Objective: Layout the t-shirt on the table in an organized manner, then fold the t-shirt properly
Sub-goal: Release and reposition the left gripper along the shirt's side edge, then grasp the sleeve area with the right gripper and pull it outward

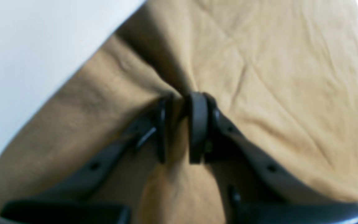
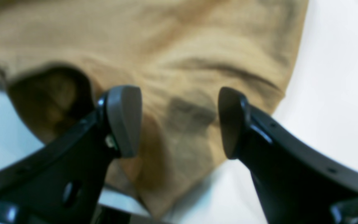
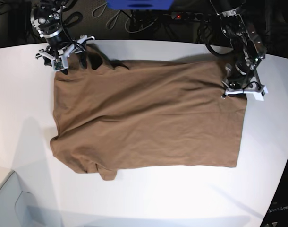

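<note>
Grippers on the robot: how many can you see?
2. The left gripper pinches the t-shirt at its right edge in the base view. The right gripper is open at its top-left corner.

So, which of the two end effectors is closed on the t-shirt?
The left end effector, on the base view's right, pinches a fold of the t-shirt. The right end effector stands wide open above a sleeve, gripping nothing.

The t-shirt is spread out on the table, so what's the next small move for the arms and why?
Probably move the right gripper, still open, toward the front-left part of the t-shirt. Its jaws stand open over a bunched corner of the t-shirt, while the left gripper is already pinched on a tuft at the opposite end, so both ends could then be held for straightening.
</note>
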You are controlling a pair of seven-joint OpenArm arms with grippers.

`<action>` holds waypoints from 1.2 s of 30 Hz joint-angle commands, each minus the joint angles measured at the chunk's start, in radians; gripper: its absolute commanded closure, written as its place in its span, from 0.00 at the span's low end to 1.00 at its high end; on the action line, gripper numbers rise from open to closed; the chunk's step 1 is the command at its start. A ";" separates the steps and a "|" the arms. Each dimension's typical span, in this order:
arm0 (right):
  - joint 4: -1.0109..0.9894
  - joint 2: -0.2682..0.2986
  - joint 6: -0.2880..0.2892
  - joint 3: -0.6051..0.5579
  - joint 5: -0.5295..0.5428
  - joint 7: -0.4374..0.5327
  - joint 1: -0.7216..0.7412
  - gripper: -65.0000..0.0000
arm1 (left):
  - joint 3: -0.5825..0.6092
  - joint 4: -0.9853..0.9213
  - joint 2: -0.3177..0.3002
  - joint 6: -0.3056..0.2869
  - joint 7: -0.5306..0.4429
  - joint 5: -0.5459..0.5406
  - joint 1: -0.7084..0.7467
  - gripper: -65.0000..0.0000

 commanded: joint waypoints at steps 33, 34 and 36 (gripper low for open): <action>-0.181 0.097 0.007 -0.172 0.011 -0.228 0.645 0.39 | 0.001 -0.032 -0.123 0.030 0.071 -0.155 0.005 0.84; -0.279 0.098 0.007 -0.178 0.011 -0.236 0.717 0.39 | 0.001 -0.032 -0.123 0.030 0.071 -0.154 0.007 0.84; -0.494 0.100 0.007 -0.177 0.009 -0.225 0.860 0.39 | 0.001 -0.035 -0.123 0.030 0.071 -0.152 0.008 0.84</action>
